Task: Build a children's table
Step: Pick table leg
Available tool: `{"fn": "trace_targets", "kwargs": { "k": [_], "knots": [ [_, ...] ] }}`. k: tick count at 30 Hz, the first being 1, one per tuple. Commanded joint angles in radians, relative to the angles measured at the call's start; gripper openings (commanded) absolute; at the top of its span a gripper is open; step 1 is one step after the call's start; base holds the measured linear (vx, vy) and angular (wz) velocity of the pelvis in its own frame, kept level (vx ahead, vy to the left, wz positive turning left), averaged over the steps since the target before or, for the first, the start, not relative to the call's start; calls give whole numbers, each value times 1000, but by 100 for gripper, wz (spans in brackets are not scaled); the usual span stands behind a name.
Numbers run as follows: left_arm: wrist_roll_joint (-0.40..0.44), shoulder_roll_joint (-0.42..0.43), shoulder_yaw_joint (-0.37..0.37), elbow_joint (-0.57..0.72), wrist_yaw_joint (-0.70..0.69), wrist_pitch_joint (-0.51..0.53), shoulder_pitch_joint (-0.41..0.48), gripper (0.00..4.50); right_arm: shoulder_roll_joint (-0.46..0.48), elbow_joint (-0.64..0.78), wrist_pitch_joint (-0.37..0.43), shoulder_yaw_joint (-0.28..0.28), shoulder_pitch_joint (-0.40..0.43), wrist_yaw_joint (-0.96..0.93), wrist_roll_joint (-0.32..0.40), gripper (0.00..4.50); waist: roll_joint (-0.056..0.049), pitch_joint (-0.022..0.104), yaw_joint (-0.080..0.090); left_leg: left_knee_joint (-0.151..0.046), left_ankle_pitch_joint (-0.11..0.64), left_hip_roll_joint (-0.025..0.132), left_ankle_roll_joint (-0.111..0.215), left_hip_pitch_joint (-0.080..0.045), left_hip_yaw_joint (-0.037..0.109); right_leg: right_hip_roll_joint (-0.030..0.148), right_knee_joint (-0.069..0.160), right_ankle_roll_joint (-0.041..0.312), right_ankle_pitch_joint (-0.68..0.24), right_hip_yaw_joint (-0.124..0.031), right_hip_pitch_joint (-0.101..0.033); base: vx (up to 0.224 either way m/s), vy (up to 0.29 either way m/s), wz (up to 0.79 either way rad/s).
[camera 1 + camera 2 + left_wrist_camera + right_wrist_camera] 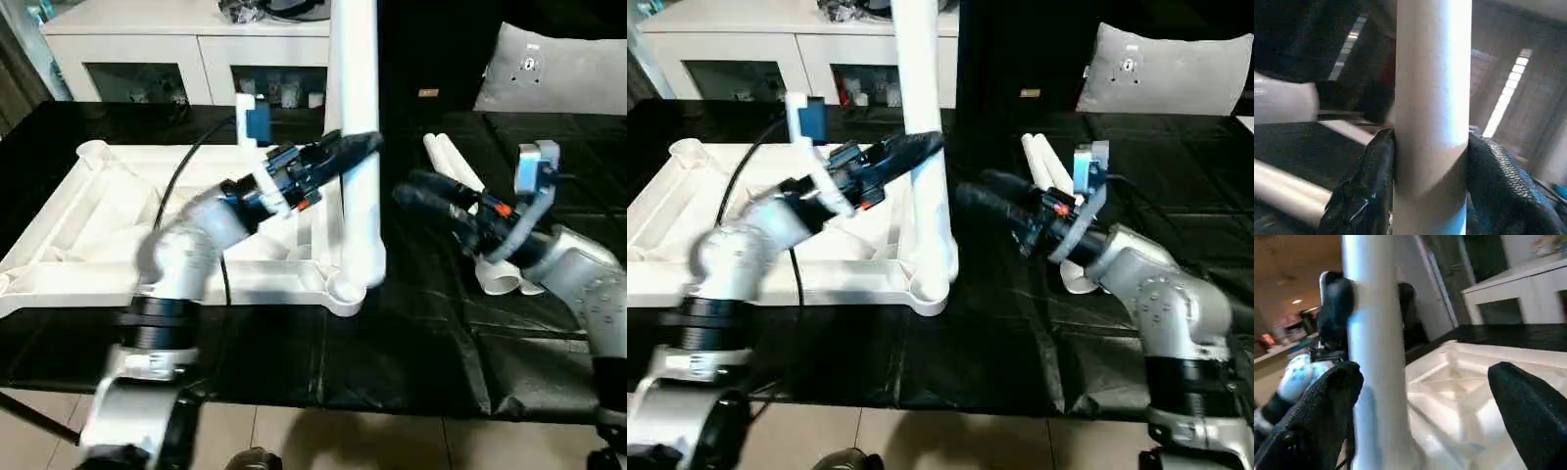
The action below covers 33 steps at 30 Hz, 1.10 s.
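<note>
The white table top (88,235) lay ribbed side up on the black-covered tabletop (411,343), with one white leg (355,147) held upright in the air near its near corner socket (343,291) on the robot's right side. The left claw (355,149) was clamped on that leg partway up, its fingers (1366,196) pressed against both sides. The right claw (970,196) hung just beside the leg with fingers apart, near spare legs (1043,162) lying on the tabletop.

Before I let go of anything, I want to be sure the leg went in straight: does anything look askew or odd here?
Yes, the leg is not in the socket. The leg is held in the air near the tabletop's near corner socket, gripped by the left gripper. The right gripper is open beside it. Spare legs lie on the black surface.
</note>
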<state>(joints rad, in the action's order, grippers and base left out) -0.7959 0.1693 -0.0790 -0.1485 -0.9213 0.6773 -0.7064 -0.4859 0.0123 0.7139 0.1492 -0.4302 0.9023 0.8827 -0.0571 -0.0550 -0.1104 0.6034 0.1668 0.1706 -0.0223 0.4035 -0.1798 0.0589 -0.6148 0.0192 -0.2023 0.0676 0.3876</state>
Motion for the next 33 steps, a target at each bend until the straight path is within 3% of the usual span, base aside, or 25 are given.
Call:
{"fn": "trace_targets", "kwargs": {
  "k": [1,7,14,21,33],
  "knots": [
    [-21,9,9,28,-29,17,-15,205,-7,31,14,12,3,16,25,448,17,71,-1,-62,133,60,53,-28,22,90,79,183,-207,-48,-40,0,0,0],
    [-52,26,24,41,-91,51,-27,205,-29,58,33,6,7,58,51,448,18,72,-4,-61,132,58,42,-28,21,90,80,172,-213,-48,-42,0,0,0],
    [-42,29,35,38,-108,54,-33,205,-46,70,45,-15,4,86,33,448,16,74,-5,-59,113,56,50,-26,22,89,78,174,-190,-47,-45,0,0,0],
    [31,28,85,40,-123,-3,-28,205,-88,63,9,-128,-5,154,-80,448,23,73,-3,-59,122,59,43,-27,22,89,80,164,-208,-48,-46,0,0,0],
    [64,21,104,45,-117,-47,-19,205,-56,15,-5,-203,-22,163,-146,345,23,75,-3,-55,104,59,58,-26,21,91,74,181,-184,-48,-45,0,0,0]
  ]
}}
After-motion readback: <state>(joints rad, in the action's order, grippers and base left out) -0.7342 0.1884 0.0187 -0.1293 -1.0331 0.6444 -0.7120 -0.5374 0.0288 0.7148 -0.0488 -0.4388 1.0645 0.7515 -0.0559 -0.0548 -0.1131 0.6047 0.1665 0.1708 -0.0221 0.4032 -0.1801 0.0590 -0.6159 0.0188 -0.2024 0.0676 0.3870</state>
